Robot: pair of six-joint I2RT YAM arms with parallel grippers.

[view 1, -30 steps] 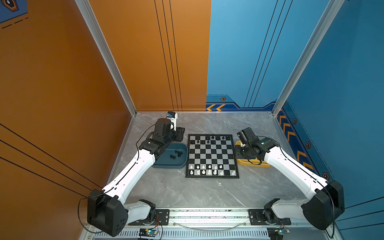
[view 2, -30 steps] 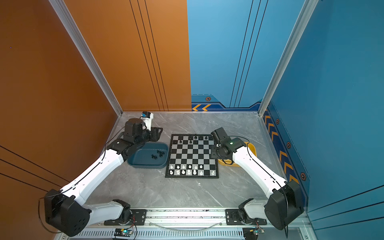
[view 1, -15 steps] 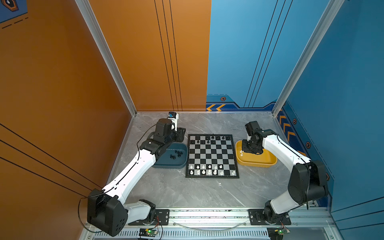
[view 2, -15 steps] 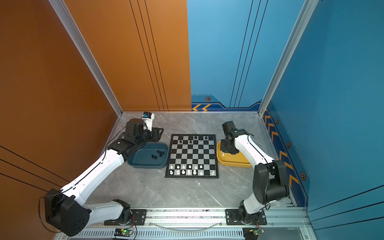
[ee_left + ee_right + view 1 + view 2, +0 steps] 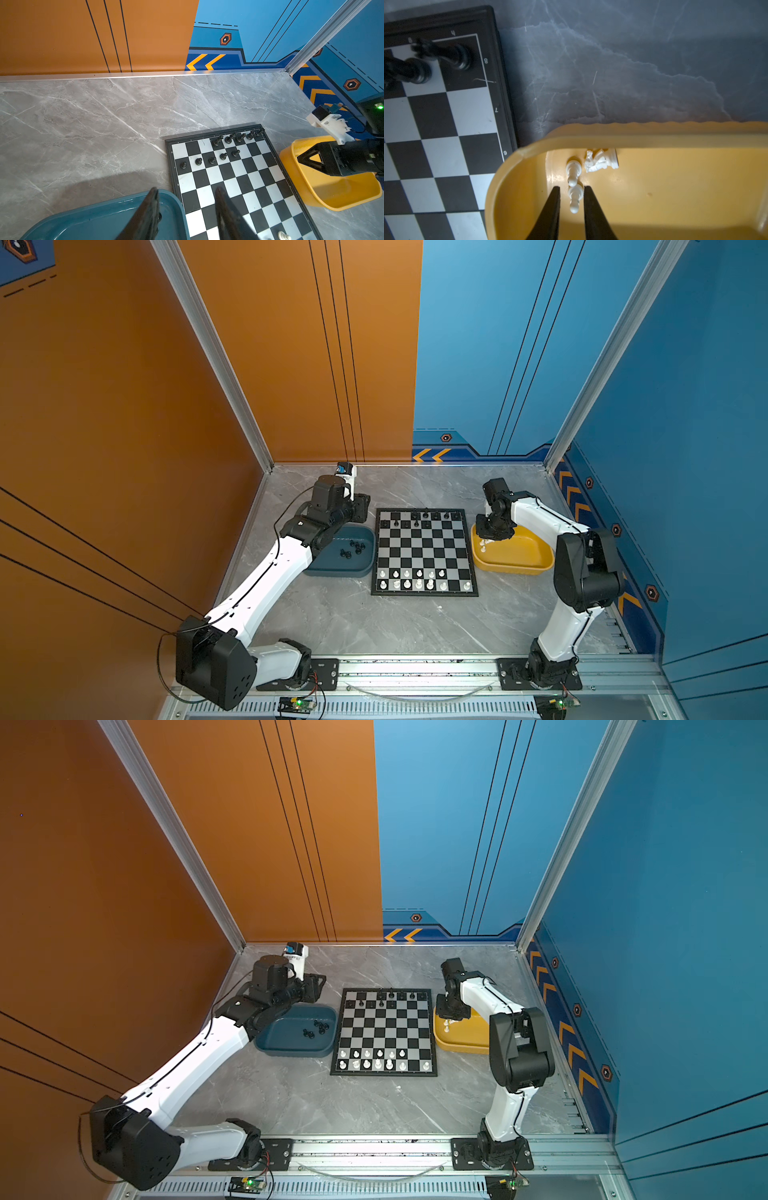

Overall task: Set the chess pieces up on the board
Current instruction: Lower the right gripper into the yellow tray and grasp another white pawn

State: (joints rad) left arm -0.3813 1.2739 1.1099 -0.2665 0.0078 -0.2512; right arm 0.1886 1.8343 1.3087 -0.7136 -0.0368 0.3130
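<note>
While my left claw (image 5: 186, 188) hangs parted, my right claw (image 5: 572, 187) brackets, without yet pinching, a glossy white pawn (image 5: 574, 197) standing upright in the yellow tray (image 5: 654, 133) beside the board (image 5: 436, 124).

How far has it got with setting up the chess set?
Partway. Done: black pieces fill part of the board's far two rows, white pieces most of the near two. In hand: the right gripper straddles a standing white pawn in the yellow tray. Still to place: another pawn and a knight there, plus black pieces in the teal tray by the open left gripper.
</note>
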